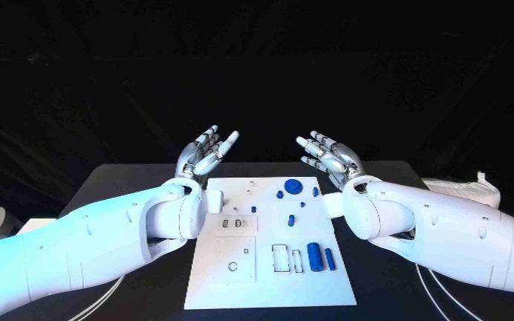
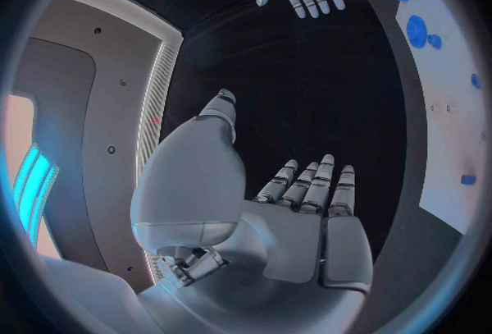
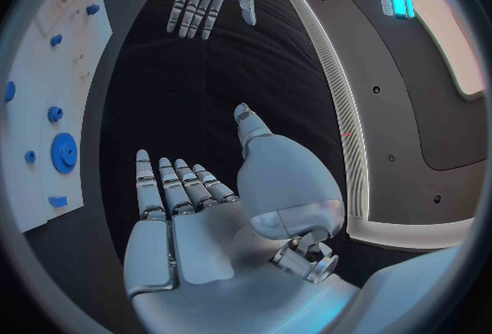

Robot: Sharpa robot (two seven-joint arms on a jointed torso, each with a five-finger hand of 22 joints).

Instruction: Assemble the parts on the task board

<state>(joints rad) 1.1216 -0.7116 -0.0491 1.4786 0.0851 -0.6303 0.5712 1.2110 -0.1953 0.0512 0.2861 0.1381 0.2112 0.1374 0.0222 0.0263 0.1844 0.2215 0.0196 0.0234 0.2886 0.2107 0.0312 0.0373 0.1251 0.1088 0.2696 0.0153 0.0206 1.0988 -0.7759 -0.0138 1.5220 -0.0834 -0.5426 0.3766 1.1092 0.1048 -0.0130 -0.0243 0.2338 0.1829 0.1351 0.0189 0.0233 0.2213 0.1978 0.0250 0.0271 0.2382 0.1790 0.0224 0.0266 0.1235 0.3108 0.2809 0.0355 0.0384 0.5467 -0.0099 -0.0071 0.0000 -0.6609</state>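
Left hand [image 1: 206, 150] raised above the far edge of the black tabletop [image 1: 128, 180], fingers straight and a little apart, palm turned inward toward the other hand, nothing in it; its wrist view shows the same flat, released palm [image 2: 307, 219]. White board [image 1: 268, 284] lies on the tabletop between the two forearms, nearer the robot than both hands and well apart from their fingertips. On it, going from the left hand's side across: two small slots [image 1: 232, 224] just inward of the left wrist, a round hole [image 1: 232, 266] lower down. Toward the middle, a short blue peg [image 1: 291, 221]; a blue gear [image 1: 293, 185] at the far end, closest to the fingertips of both hands, with small blue bits [image 1: 281, 195] just beside it. Nearer the robot, on the right arm's side, a blue cylinder [image 1: 315, 255] with a thinner blue pin [image 1: 330, 259] next to it, both lying flat. Right hand [image 1: 330, 156] raised like the left, fingers extended and spread, palm facing inward, empty; its wrist view [image 3: 184, 219] confirms an unclenched palm, with the gear [image 3: 64, 153] off to the finger side on the board.
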